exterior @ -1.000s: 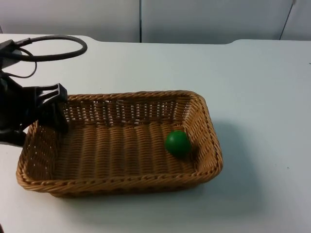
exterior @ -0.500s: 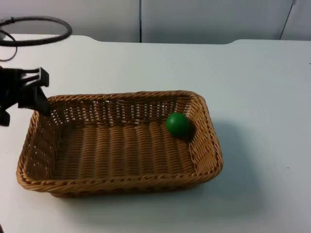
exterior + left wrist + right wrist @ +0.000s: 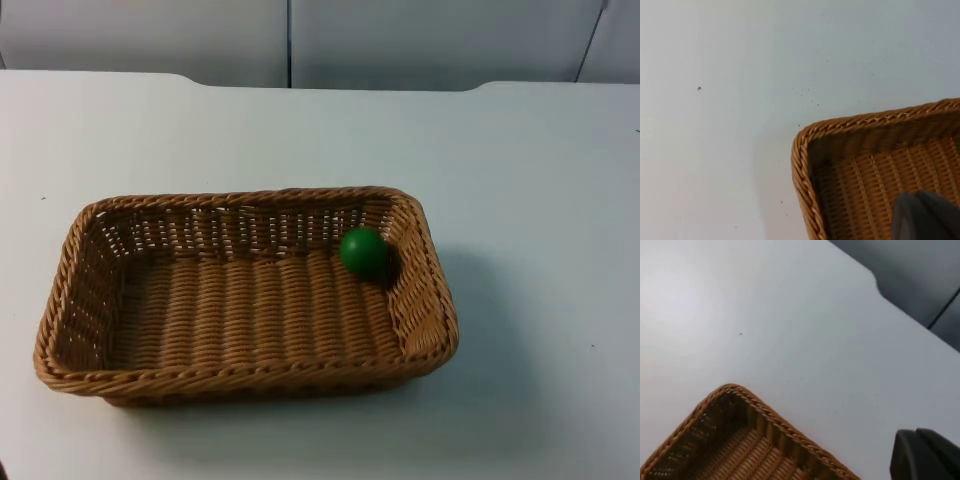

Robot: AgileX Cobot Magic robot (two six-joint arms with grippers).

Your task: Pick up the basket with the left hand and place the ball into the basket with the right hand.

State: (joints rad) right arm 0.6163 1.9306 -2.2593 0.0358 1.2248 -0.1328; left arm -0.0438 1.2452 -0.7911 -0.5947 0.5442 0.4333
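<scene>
From the top I see the basket (image 3: 245, 295) resting on the white desk (image 3: 520, 180), with the green ball (image 3: 364, 253) inside at its far right corner.

The left wrist camera shows me one basket corner (image 3: 807, 137) and the left gripper's dark fingertip (image 3: 925, 216); whether that gripper is spread I cannot tell.

The right wrist camera shows the same basket corner (image 3: 732, 392) on the desk and the right gripper's fingertip (image 3: 922, 455); its state I cannot tell either.

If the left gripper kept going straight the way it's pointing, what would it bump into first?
Probably the wicker basket: the left wrist view looks along the left gripper onto the basket's corner, so its woven floor or rim likely comes first, though depth is hard to judge.
</scene>
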